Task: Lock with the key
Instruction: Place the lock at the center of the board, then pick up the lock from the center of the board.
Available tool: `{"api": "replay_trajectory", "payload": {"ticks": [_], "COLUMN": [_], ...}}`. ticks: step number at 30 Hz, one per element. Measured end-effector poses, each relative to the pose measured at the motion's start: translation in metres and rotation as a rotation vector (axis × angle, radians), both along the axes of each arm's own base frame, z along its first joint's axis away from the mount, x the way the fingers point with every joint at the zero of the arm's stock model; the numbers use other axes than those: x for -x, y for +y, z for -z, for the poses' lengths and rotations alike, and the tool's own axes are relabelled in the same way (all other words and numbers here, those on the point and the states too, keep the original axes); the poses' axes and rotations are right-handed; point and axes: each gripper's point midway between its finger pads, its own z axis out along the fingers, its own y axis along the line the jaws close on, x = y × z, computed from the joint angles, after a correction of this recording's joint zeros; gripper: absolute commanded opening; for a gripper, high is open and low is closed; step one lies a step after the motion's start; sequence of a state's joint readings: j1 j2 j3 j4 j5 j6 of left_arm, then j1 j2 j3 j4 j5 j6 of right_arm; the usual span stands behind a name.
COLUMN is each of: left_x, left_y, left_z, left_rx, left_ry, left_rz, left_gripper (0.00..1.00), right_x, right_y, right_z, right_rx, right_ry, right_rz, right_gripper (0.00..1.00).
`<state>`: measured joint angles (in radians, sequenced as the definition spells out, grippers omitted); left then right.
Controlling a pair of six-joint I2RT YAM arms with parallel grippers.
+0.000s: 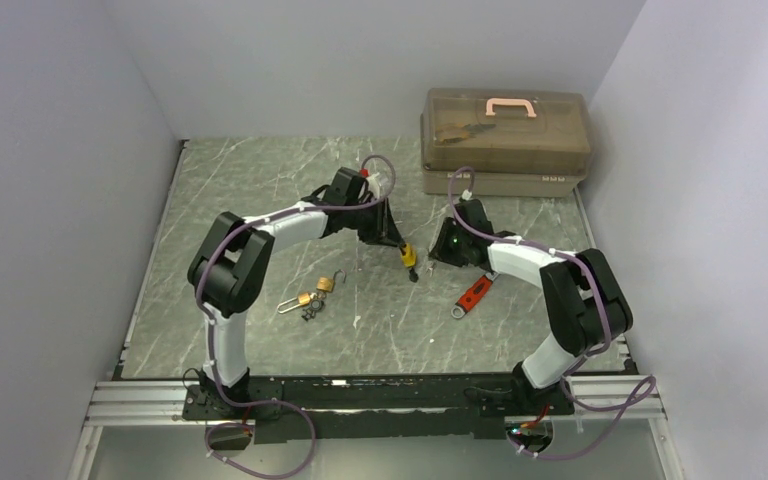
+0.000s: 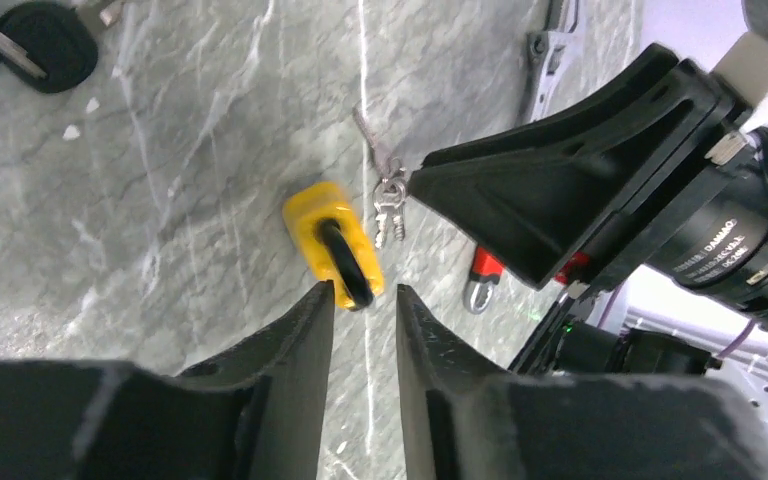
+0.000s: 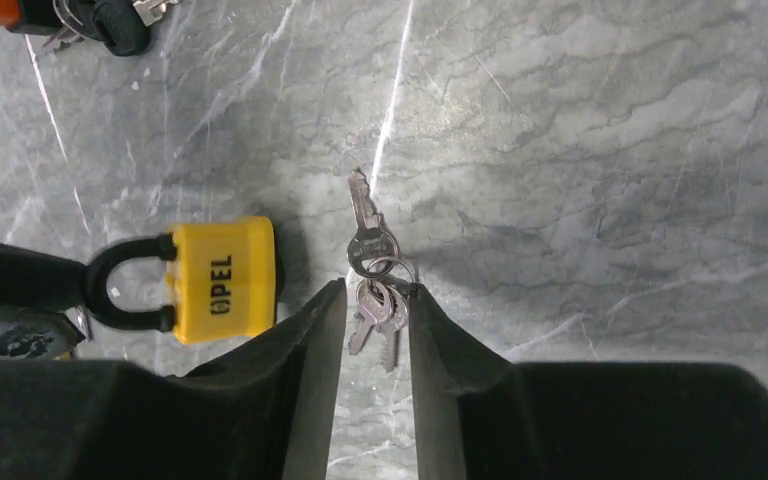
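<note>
A yellow padlock (image 3: 222,280) with a black shackle (image 3: 110,282) stands tilted on the marble table; it also shows in the top view (image 1: 408,257) and the left wrist view (image 2: 328,238). My left gripper (image 2: 362,295) is open, and the shackle's end (image 2: 348,270) sits between its fingertips, against the left one. A bunch of small silver keys on a ring (image 3: 372,262) lies just right of the padlock. My right gripper (image 3: 375,295) is open and straddles the two lower keys, with its right fingertip at the ring. A third key points away from it. Both grippers meet mid-table (image 1: 400,243), (image 1: 439,252).
A brass padlock (image 1: 322,286) with an open shackle and keys lies to the left. An adjustable wrench with a red handle lies at the right. A brown toolbox (image 1: 505,140) with a pink handle stands at the back right. Walls close in on both sides.
</note>
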<state>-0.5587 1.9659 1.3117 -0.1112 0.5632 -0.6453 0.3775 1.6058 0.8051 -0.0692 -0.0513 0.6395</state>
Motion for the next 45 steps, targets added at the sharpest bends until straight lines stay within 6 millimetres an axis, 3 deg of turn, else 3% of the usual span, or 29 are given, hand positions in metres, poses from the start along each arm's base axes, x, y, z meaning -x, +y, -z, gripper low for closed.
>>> {"api": "replay_trajectory", "payload": {"ticks": [5, 10, 12, 15, 20, 23, 27, 31, 35, 45], "left_x": [-0.008, -0.006, -0.004, -0.004, -0.004, 0.006, 0.026, 0.043, 0.057, 0.07], "left_y": [-0.005, 0.011, 0.026, 0.062, 0.147, 0.197, 0.23, 0.254, 0.273, 0.288], "left_z": [-0.01, -0.013, -0.025, -0.058, -0.121, -0.141, -0.145, -0.133, -0.126, -0.119], "left_rx": [0.009, -0.055, -0.087, -0.12, -0.164, -0.212, -0.264, -0.309, -0.337, -0.342], "left_ry": [-0.033, -0.044, -0.066, -0.131, -0.284, -0.345, -0.361, -0.333, -0.312, -0.307], "left_rz": [0.012, -0.002, -0.024, -0.099, -0.288, -0.408, -0.469, -0.508, -0.542, -0.558], "left_gripper": [0.73, 0.98, 0.99, 0.99, 0.99, 0.99, 0.99, 0.99, 0.99, 0.99], "right_x": [-0.006, -0.007, -0.003, 0.009, 0.033, 0.049, 0.064, 0.068, 0.067, 0.065], "right_y": [0.004, 0.012, 0.026, 0.058, 0.125, 0.174, 0.212, 0.229, 0.241, 0.273], "right_z": [-0.007, -0.019, -0.027, -0.041, -0.063, -0.063, -0.037, -0.01, 0.006, -0.006], "right_rx": [0.007, 0.075, 0.1, 0.116, 0.124, 0.124, 0.16, 0.213, 0.256, 0.279], "right_ry": [-0.011, -0.037, -0.059, -0.091, -0.163, -0.184, -0.165, -0.148, -0.162, -0.276], "right_rz": [-0.01, -0.044, -0.09, -0.179, -0.343, -0.462, -0.577, -0.679, -0.778, -0.97], "right_gripper": [0.65, 0.76, 0.77, 0.77, 0.75, 0.72, 0.68, 0.65, 0.64, 0.61]}}
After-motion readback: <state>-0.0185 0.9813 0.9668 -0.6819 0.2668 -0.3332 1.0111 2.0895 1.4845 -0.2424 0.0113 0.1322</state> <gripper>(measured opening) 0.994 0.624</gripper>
